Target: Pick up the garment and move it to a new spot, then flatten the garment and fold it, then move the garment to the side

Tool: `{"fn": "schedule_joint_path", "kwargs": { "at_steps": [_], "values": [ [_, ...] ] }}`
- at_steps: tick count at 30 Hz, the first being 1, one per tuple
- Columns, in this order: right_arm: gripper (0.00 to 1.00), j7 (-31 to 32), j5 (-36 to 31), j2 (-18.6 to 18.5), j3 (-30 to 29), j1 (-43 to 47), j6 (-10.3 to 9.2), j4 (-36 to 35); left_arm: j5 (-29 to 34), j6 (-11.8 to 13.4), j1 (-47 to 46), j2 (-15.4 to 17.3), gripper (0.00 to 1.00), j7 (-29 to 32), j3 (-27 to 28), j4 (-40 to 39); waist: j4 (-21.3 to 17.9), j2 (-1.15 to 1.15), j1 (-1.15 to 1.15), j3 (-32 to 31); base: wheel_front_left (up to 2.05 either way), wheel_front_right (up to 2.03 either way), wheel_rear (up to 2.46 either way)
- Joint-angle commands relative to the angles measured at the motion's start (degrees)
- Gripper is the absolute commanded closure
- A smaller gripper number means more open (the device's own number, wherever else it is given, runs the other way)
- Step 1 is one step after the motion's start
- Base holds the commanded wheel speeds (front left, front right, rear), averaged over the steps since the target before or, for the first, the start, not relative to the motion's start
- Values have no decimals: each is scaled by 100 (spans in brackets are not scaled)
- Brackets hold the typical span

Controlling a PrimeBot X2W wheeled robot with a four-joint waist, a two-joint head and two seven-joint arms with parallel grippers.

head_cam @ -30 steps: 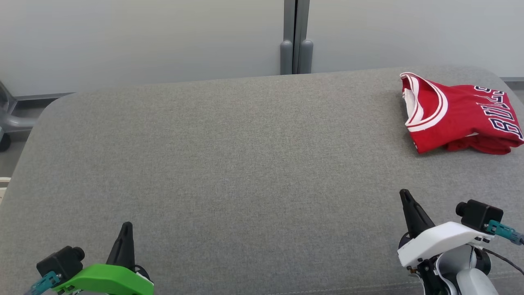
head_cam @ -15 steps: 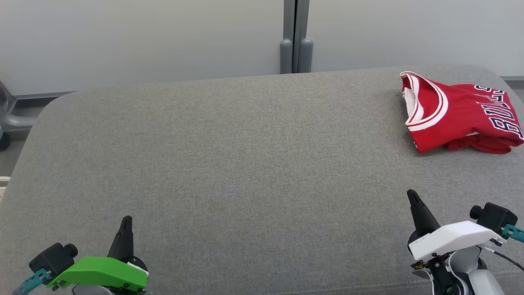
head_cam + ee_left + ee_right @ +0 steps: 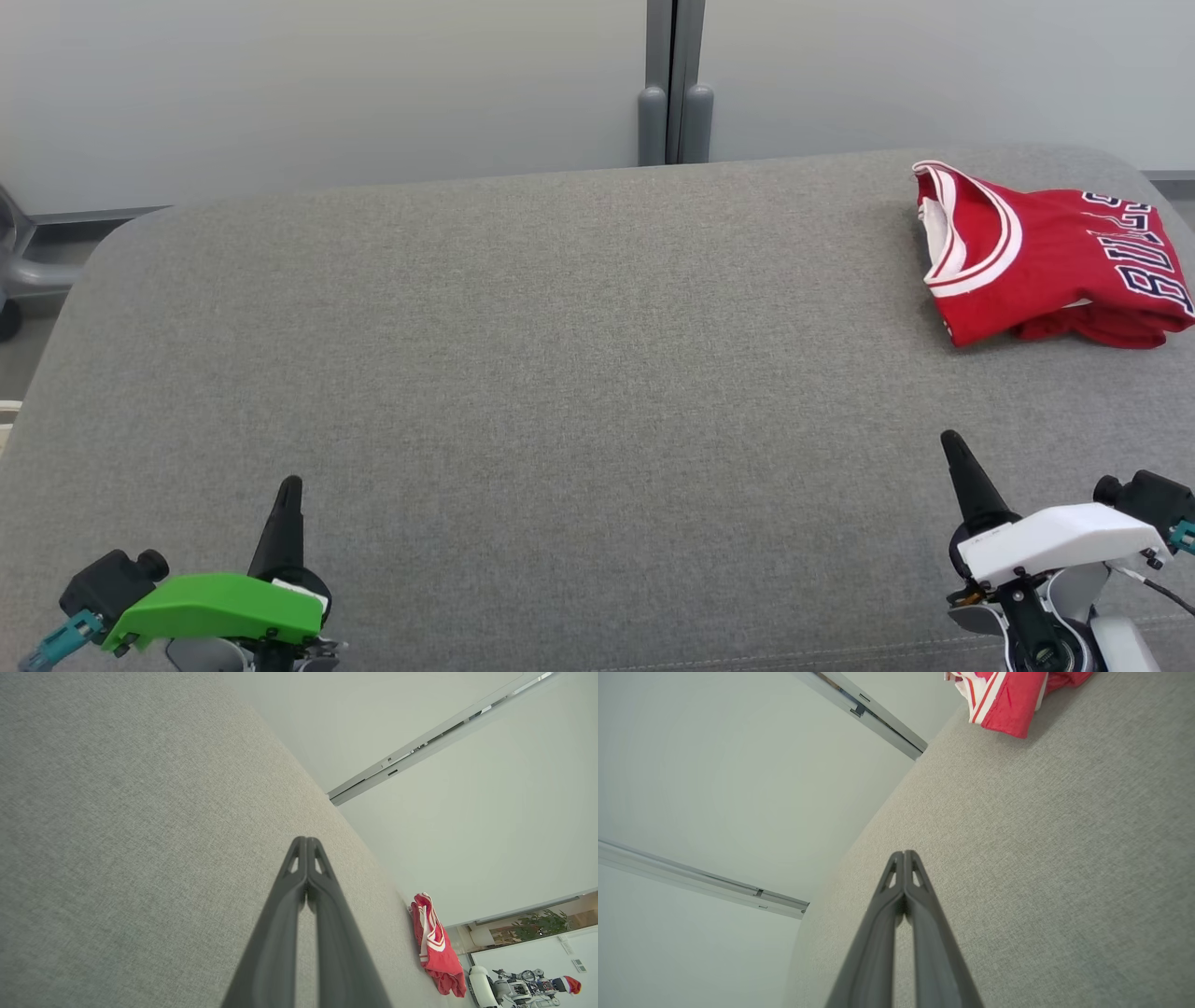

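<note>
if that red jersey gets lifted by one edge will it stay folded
Probably not: the jersey lies in soft rumpled layers, so it would likely unfold and hang. It looks thin, so likely light. Pushed, it may bunch rather than slide on the coarse woven grey surface.

We see a broad tabletop (image 3: 523, 355) covered in grey woven fabric, with rounded corners. Near its far right corner lies a folded red jersey (image 3: 1046, 271) with dark lettering, its white-striped opening turned toward the tabletop's middle and a few loose folds along its near edge.
</note>
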Motion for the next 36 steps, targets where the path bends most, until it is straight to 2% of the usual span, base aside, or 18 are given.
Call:
{"fn": "schedule_joint_path", "kwargs": {
  "at_steps": [1, 36],
  "values": [
    [100, 23, 124, -26, -29, -153, 1, -44, -97, -48, -163, 16, 100, 21, 81, -28, 0, 0, 0, 1, 0, 0, 0],
    [100, 286, 2128, -37, -379, -208, 1, 107, -1410, -573, -328, -503, 100, 373, 686, 149, -8, 0, 0, 52, 0, 0, 0]
  ]
}}
